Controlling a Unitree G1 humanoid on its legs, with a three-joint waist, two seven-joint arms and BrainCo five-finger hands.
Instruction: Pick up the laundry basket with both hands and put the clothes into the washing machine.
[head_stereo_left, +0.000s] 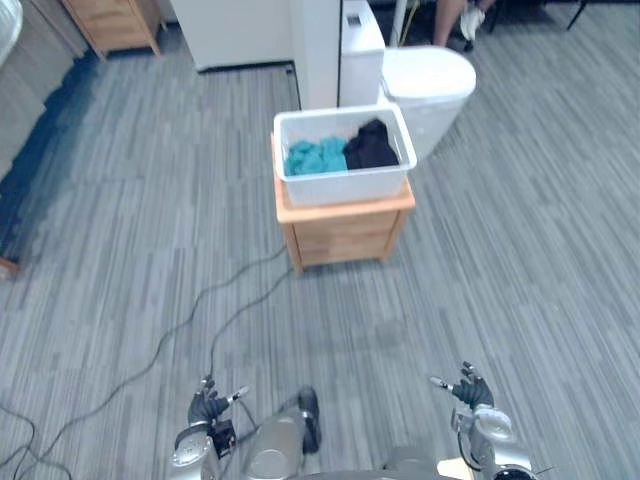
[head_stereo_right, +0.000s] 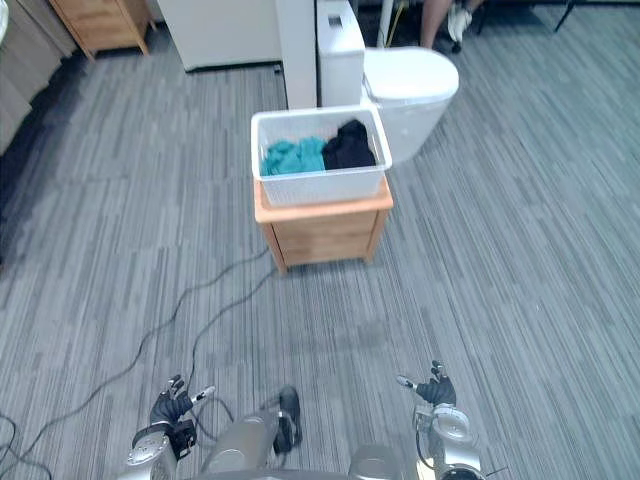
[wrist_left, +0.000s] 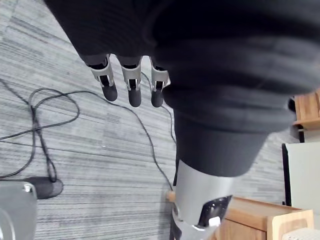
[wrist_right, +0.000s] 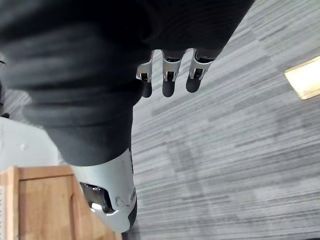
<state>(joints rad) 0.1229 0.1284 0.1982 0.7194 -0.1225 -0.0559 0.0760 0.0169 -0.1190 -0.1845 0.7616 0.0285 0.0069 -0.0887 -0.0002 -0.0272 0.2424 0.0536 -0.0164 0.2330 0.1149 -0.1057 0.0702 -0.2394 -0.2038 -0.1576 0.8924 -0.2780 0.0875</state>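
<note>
The white laundry basket (head_stereo_left: 345, 186) sits on a small wooden cabinet (head_stereo_left: 340, 236) with teal and dark clothes (head_stereo_left: 340, 153) inside, well apart from the left hand (head_stereo_left: 205, 405) and right hand (head_stereo_left: 472, 392) — both low over the floor, fingers loosely straight, empty.

Setting: domestic bathroom-laundry area. Evidence: white toilet (head_stereo_left: 430, 80) with cistern; white laundry basket (head_stereo_left: 345, 186) of clothes (head_stereo_left: 316, 157) on low wooden cabinet (head_stereo_left: 340, 236); second wooden cabinet (head_stereo_left: 110, 22) at far left; grey plank flooring (head_stereo_left: 140, 250).

Silver-grey arms, left hand (head_stereo_left: 207, 405) and right hand (head_stereo_left: 472, 392) under dark ribbed covers, silver fingers (wrist_left: 131, 87) with dark tips
</note>
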